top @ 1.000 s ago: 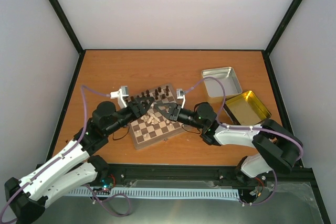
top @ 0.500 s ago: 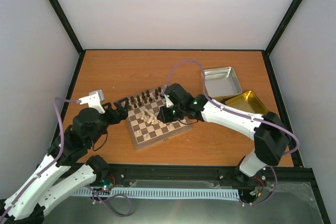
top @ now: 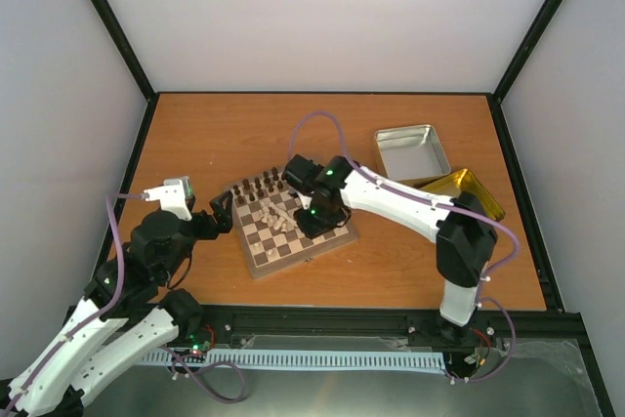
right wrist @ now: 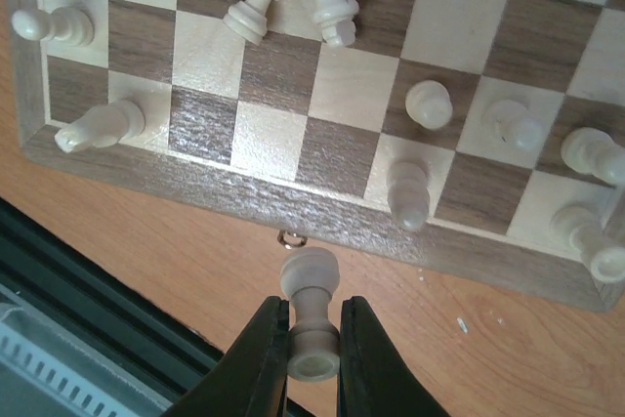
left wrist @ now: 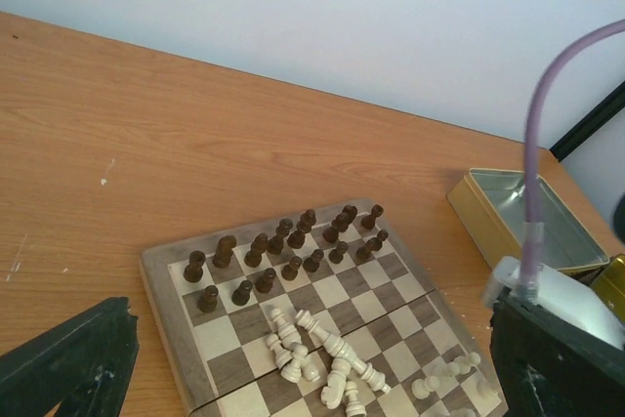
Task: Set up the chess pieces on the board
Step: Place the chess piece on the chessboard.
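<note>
The chess pieces [left wrist: 317, 358] are tiny turned men of pale cream wood. Most lie toppled in a heap at the middle of the board [top: 269, 256], and a few stand or lie along its 6 o'clock side. The board is small, checked dark brown and cream with a brown wood rim, and sits askew at the centre of the table [top: 225, 134]. Dark chessmen [left wrist: 283, 251] stand in two rows along its 12 o'clock side.

The right gripper [right wrist: 312, 351] pinches one cream piece [right wrist: 310, 285], its flat base pointing toward the board. The piece hangs over bare table just off the rim, beside a small brass clasp [right wrist: 288, 238]. The left gripper [top: 227, 212] sits at 9 o'clock of the board, just beside its corner, with its jaws spread wide and nothing between them.

Bare orange wood lies wide at 12 o'clock and 6 o'clock of the board. A silver tin [top: 410, 151] and a gold tin [top: 477, 192] lie at 2 o'clock, well apart from the board. White walls [top: 322, 17] and black frame posts [top: 107, 26] close the table in.
</note>
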Robot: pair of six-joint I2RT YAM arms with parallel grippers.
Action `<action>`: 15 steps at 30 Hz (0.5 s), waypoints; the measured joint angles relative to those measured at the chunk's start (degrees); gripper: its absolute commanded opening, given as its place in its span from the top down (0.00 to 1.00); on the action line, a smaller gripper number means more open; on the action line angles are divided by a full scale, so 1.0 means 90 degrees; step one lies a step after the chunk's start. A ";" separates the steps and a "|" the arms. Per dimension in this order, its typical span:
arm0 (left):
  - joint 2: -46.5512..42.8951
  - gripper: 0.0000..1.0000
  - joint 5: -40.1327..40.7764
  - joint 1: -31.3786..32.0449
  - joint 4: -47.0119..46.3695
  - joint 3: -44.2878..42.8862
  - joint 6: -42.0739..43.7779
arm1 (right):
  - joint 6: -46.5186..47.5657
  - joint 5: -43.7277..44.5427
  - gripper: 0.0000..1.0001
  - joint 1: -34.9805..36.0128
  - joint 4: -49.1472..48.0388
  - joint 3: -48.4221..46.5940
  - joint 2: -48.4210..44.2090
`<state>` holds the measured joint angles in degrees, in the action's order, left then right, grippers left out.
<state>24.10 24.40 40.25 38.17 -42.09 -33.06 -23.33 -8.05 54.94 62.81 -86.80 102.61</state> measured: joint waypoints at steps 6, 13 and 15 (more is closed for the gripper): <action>-0.0163 0.00 0.0131 0.0000 0.0058 0.0041 0.0049 | 0.0194 0.0182 0.96 0.0233 0.0444 -0.0731 0.0818; -0.0355 0.00 0.0355 0.0000 0.0153 0.0041 0.0027 | 0.0323 0.0146 0.95 0.0367 0.0695 -0.1311 0.1205; -0.0362 0.01 0.0515 0.0000 0.0262 0.0041 -0.0092 | 0.0355 0.0129 0.95 0.0469 0.0775 -0.1627 0.1348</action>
<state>20.84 29.04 40.25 40.53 -41.71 -33.89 -20.14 -6.90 59.16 69.78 -101.45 114.74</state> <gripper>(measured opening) 0.997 0.120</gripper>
